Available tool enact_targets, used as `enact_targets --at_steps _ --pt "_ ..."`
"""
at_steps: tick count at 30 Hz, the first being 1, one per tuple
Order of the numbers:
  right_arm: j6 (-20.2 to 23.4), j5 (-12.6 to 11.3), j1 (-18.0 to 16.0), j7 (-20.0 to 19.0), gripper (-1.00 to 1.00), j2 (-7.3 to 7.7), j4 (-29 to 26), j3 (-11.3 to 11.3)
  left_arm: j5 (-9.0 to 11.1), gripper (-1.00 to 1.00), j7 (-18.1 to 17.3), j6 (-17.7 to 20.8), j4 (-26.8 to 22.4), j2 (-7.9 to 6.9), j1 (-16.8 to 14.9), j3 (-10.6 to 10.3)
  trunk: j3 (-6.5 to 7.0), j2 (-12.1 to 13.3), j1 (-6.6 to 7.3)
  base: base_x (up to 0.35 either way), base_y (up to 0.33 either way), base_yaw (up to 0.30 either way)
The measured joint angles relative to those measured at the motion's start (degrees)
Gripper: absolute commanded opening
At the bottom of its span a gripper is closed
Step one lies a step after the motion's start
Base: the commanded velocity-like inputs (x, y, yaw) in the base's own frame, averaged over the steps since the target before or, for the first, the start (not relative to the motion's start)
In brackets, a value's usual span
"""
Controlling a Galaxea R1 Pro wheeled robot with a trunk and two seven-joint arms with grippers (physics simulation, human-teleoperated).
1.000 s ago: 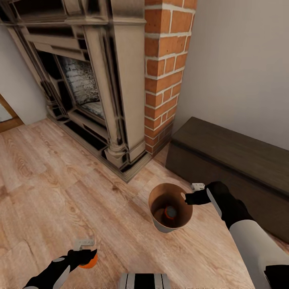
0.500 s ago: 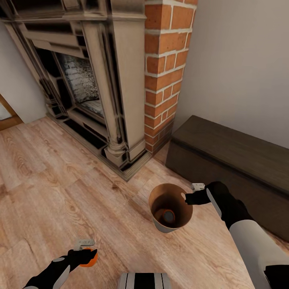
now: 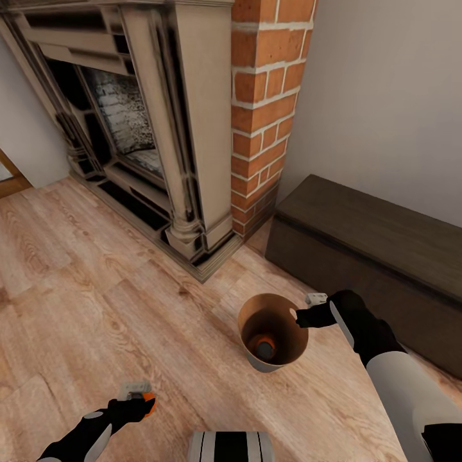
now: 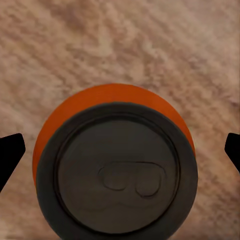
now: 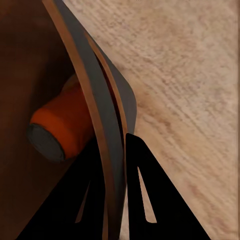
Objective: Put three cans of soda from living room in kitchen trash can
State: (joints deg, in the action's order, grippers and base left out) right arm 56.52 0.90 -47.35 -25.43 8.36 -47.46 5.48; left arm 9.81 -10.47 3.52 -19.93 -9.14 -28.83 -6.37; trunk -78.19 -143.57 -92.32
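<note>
Head view: the fireplace [image 3: 135,122] and plank floor [image 3: 96,308] place this in the living room. The right gripper [image 3: 300,317] pinches the trash can [image 3: 273,332] rim, one orange can [image 3: 262,345] inside. The left gripper [image 3: 136,407] is open around another orange can [image 4: 115,165] (fingers either side). Next, I judge: drop it in.
</note>
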Motion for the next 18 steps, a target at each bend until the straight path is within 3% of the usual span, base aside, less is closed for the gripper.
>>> enact_targets --at_steps 3,4,18 --pt "0.04 -0.25 0.00 0.03 -1.00 0.00 0.00 0.00 0.06 1.00 0.00 0.00 -0.03 0.00 0.00 0.03 0.00 0.00 0.00 0.000 0.000 0.000" --pt "0.05 -0.27 0.00 0.03 -1.00 0.00 0.00 0.00 0.09 -1.00 0.00 0.00 -0.06 0.00 0.00 0.03 0.00 0.00 0.00 0.000 0.000 0.000" --pt "-0.02 0.05 0.01 0.11 -1.00 -0.27 0.07 0.08 0.33 -1.00 -0.06 0.01 -0.55 0.00 -0.03 0.03 0.01 0.00 0.01 0.000 0.000 0.000"
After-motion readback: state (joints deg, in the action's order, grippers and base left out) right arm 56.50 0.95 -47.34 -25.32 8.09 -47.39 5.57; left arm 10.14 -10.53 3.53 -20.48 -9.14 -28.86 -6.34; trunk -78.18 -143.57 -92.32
